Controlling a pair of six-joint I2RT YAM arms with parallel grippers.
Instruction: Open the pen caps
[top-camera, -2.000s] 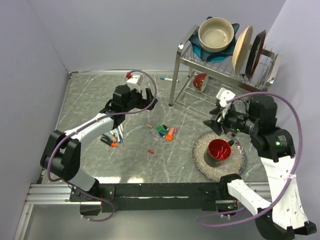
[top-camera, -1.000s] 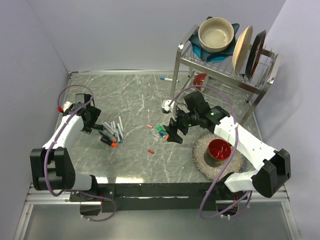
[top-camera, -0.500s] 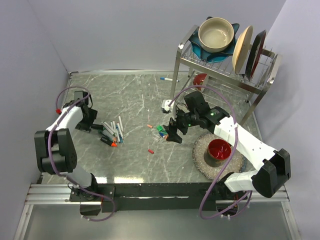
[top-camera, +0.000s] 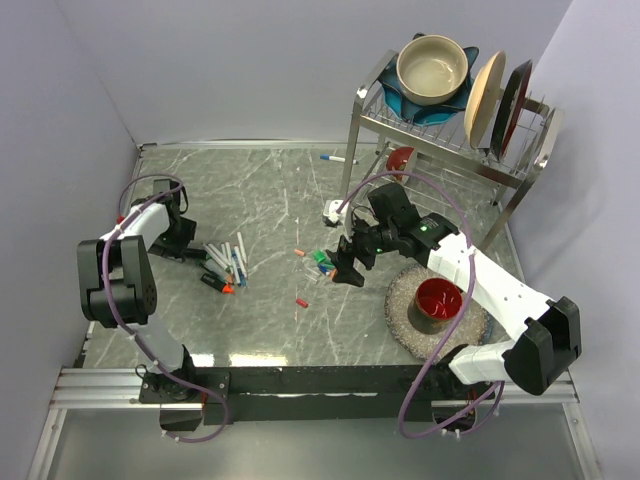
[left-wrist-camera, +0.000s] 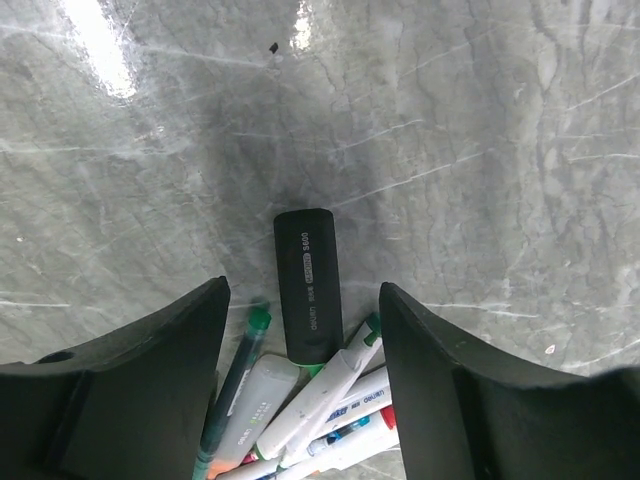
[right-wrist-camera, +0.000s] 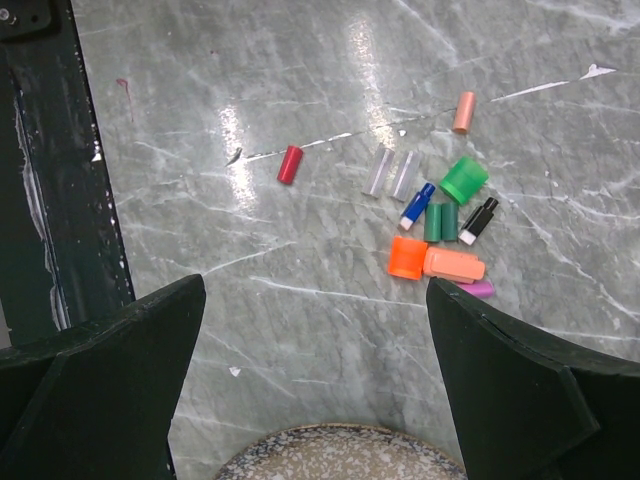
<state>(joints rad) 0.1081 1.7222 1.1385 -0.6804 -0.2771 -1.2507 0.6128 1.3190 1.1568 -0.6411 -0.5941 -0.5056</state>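
A pile of markers (top-camera: 225, 265) lies left of centre; in the left wrist view it shows as white barrels (left-wrist-camera: 320, 395) and a black highlighter (left-wrist-camera: 306, 284). My left gripper (top-camera: 183, 247) is open and empty at the pile's left end, the markers between its fingers (left-wrist-camera: 150, 380). Loose pen caps (top-camera: 327, 264) lie in a cluster at centre: green (right-wrist-camera: 463, 180), orange (right-wrist-camera: 407, 256), blue (right-wrist-camera: 417, 205), black (right-wrist-camera: 480, 220), pink (right-wrist-camera: 463, 112) and a red one (right-wrist-camera: 289, 164) apart. My right gripper (top-camera: 347, 262) is open and empty high above the caps.
A speckled plate (top-camera: 478, 318) with a red cup (top-camera: 437, 302) sits at the right front. A dish rack (top-camera: 450, 130) with bowls and plates stands at the back right. A single marker (top-camera: 338, 158) lies near the back wall.
My left arm swung from the centre back to the far left and lowered at the marker pile. My right arm moved in from the right to the cap cluster and has held there.
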